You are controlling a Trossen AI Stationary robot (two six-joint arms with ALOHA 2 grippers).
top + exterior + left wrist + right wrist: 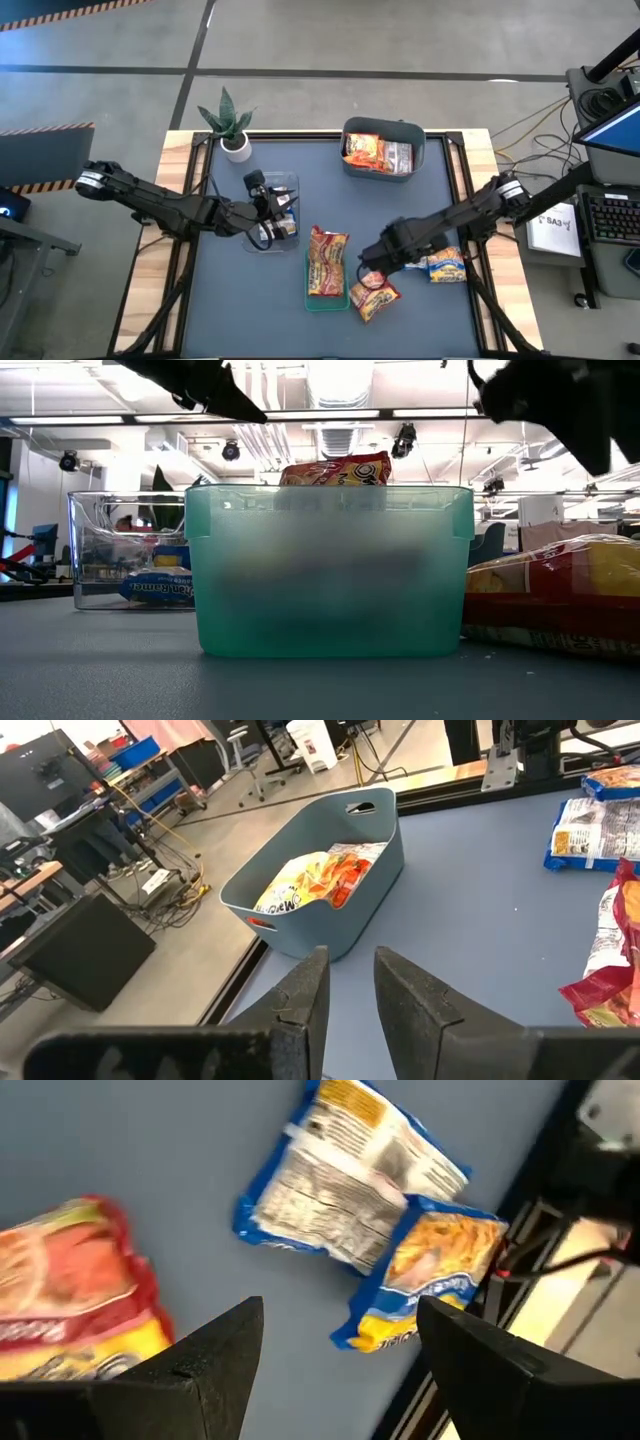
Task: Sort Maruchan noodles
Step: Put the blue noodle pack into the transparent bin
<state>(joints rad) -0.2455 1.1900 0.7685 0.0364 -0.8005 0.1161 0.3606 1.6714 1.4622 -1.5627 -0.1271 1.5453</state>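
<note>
Right end effector (372,262) hovers wide-jawed over crinkly plastic noodle packets (375,297) near the desk's (230,300) front-right corner; two flat blue packets (385,1250) lie askew. Left end effector (348,1005), narrowly parted, holds nothing above a clear bin (272,212).

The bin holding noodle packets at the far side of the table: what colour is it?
Grey-blue. The bin shows best in the left wrist view.
</note>
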